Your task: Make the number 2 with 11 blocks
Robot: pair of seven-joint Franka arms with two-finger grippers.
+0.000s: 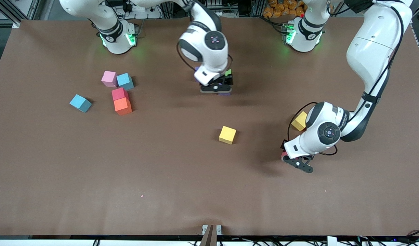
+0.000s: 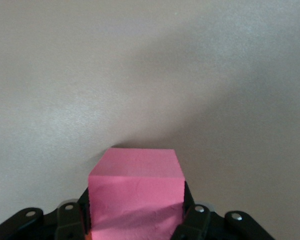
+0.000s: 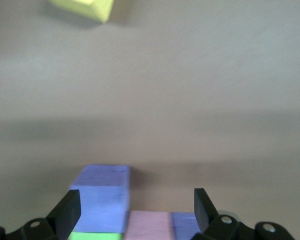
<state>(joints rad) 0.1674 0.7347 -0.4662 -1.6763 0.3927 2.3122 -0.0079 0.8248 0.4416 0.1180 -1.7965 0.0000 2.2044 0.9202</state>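
Left gripper (image 1: 296, 160) is low at the table near the left arm's end, closest of everything to the front camera. Fingers (image 2: 194, 220) sit on either side of a pink block (image 2: 135, 192), apparently touching its side faces. Reads as a pickup in progress, with the cube still resting on the table (image 1: 168, 177). The grip is square across opposite faces, so the cube should lift without rotating.

Next out: a yellow block (image 1: 227, 134) alone mid-table, and a second yellow block (image 1: 299, 121) just beside the left wrist, partly hidden by it. Both look like unused stock.

Farther again, toward the right arm's end, is a loose group: light blue block (image 1: 80, 103) apart from the others; orange block (image 1: 122, 106) touching a red block (image 1: 119, 93); a pale pink block (image 1: 109, 78) touching another light blue block (image 1: 125, 81). That's scattered supply, not part of the digit.

Farthest: right gripper (image 1: 216, 88) over the start of the number 2 (image 3: 134, 220), jaws spread wide and holding nothing. Its wrist view shows a purple block (image 3: 103, 197) standing forward of a row of green, pink and purple cubes between the fingers. The open stance suggests a cube has been set there or is being lined up; I can't tell which. Only about four cubes of the digit are visible, so the build is early.

Containers: none in view; everything sits directly on the table.
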